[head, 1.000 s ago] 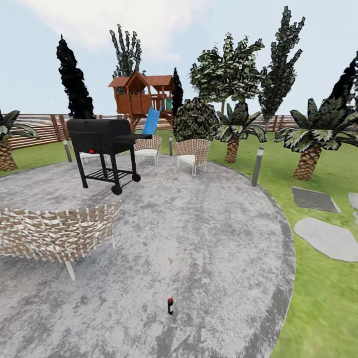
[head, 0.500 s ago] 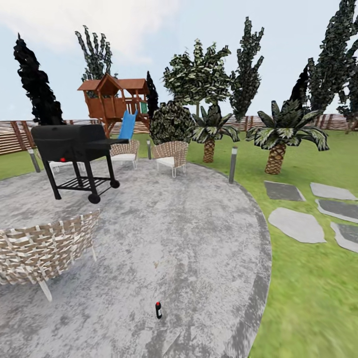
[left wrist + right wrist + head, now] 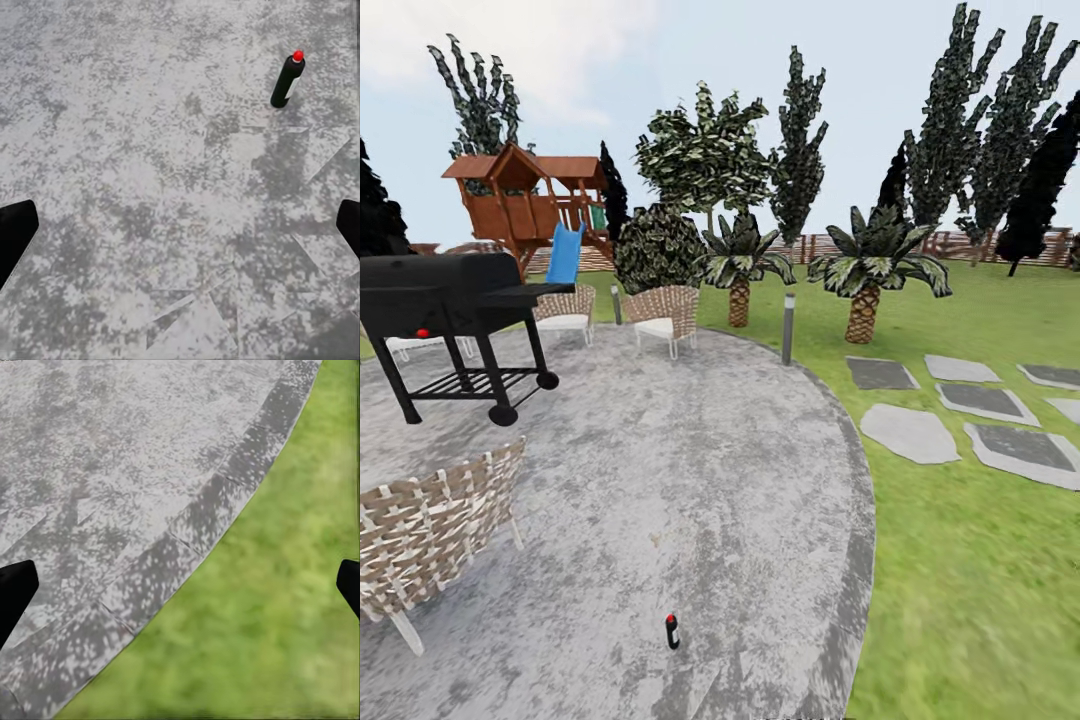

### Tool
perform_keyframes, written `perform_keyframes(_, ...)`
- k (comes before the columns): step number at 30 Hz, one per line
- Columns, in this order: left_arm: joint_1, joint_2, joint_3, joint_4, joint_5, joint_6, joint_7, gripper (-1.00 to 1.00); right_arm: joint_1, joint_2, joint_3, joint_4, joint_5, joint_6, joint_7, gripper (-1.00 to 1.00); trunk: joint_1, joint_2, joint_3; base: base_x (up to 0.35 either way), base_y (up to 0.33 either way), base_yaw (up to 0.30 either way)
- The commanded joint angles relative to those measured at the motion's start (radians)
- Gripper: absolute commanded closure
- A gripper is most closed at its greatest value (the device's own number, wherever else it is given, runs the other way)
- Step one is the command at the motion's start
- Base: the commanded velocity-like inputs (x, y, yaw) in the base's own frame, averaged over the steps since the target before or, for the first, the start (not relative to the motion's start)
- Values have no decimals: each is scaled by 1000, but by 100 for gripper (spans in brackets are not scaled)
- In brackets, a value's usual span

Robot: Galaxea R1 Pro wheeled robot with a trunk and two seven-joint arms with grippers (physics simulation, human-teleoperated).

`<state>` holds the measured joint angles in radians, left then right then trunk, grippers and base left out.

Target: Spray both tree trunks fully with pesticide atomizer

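Bottle (image 3: 672, 631) upright on the paved floor (image 3: 690, 470).
Your left fingers (image 3: 15, 232) and right fingers (image 3: 13, 589) are spread, holding nothing.

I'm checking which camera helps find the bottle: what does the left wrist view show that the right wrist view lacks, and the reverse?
Left wrist only: the atomizer, upright on the paving, dark with a red top, beyond the open left gripper and off to one side of it. Right wrist only: the paving's curved edge meeting the lawn, under the open right gripper. Both share grey mottled paving and dark fingertips spread wide at the frame's sides, holding nothing.
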<state>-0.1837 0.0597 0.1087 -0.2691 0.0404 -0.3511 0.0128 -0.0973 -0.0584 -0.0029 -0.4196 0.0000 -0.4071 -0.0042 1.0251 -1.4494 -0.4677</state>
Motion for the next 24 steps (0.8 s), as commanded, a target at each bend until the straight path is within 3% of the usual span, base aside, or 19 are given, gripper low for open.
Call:
perform_keyframes(1, 0, 0, -1, 1, 4, -3, 1, -100, -1, 0, 0, 1, 0, -3, 0, -100, 0, -1, -1, 0, 304, -300)
perform_keyframes(14, 0, 0, -1, 1, 4, -3, 1, -100, -1, 0, 0, 1, 0, -4, 0, -100, 0, -1, -1, 0, 286, -300)
perform_keyframes(24, 0, 0, -1, 1, 4, -3, 1, -100, -1, 0, 0, 1, 0, -4, 0, -100, 0, -1, -1, 0, 92, -300)
